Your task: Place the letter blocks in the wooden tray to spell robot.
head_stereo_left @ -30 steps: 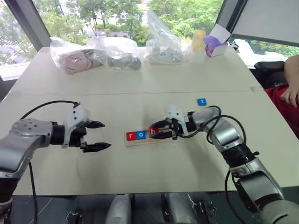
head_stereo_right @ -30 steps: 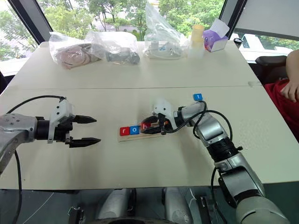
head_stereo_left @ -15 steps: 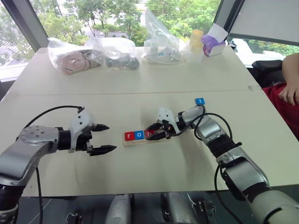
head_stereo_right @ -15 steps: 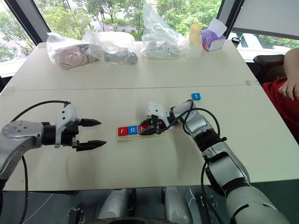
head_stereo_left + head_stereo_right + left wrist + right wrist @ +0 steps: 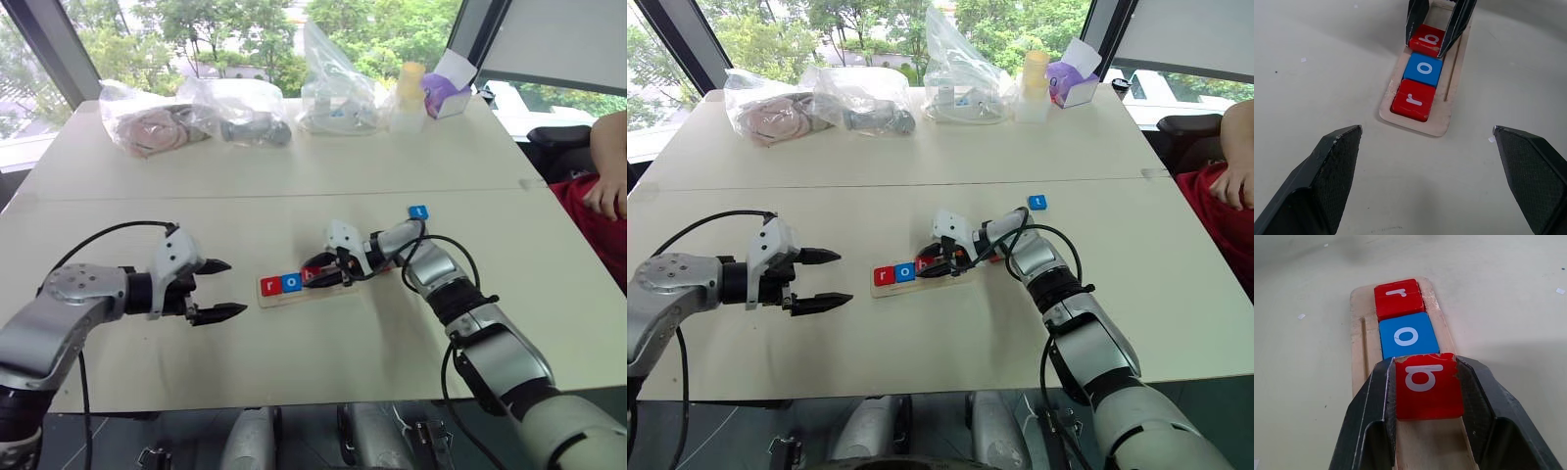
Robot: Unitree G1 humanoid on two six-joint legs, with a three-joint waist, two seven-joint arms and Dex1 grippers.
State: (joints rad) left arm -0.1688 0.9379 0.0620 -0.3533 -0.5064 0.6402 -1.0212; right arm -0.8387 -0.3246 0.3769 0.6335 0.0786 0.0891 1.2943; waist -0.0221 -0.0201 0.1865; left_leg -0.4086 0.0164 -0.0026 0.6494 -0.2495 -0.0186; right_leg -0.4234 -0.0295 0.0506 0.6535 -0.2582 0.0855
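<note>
- Letter blocks status: three of five sat in the wooden tray [image 5: 306, 291], two judged left to place.
- Left end effector [image 5: 208, 289] hovered over bare desk [image 5: 323, 343] near the tray's left end, fingers spread wide, nothing in them.
- Tray lay mid-desk: long, narrow, light wood, thin raised rim, right part not yet filled.
- Red r block [image 5: 1413, 99] was at the tray's left end, blue o block [image 5: 1424, 69] touching it next in line; both lay flat, white lowercase letters.
- Right end effector [image 5: 315, 272] was clamped on the red b block [image 5: 1425, 384], one finger on each side edge, block in the third slot just beside the o.
- Can't tell whether the b was fully seated or a touch above the tray floor; release not yet done.
- Blue t block [image 5: 418, 211] lay loose on the desk, farther back and right of the tray, well apart from it.
- Bagged items [image 5: 235, 108] sat along the far desk edge, not involved.
</note>
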